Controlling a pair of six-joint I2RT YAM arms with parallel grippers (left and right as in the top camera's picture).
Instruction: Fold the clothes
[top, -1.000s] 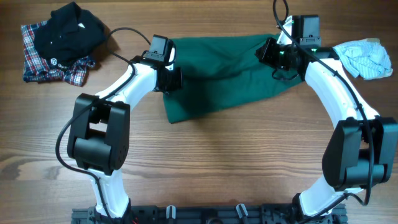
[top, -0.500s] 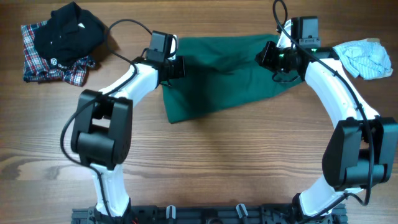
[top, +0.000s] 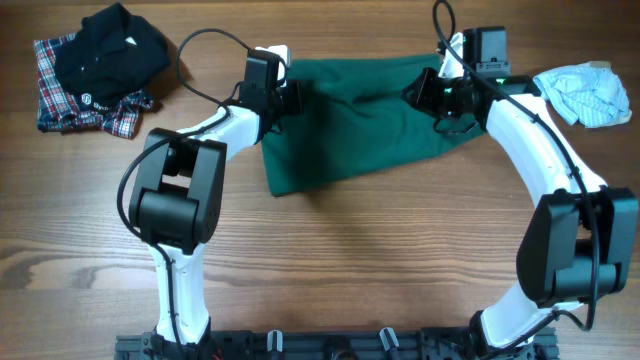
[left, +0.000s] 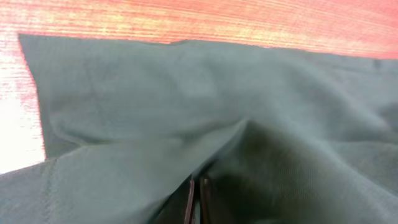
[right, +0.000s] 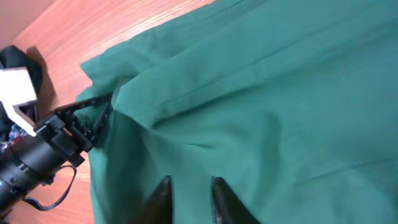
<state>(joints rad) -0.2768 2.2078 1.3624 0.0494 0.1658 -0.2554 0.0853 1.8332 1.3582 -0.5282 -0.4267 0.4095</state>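
Two changes — left fingers (left: 189, 205), clamped on the green garment (top: 360, 120), sit farther up the bench (top: 400, 260); right fingers (right: 160, 196) have parted slightly.

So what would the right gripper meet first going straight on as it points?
The right gripper would meet the green garment first, as the cloth lies ahead of it, though depth is unclear.
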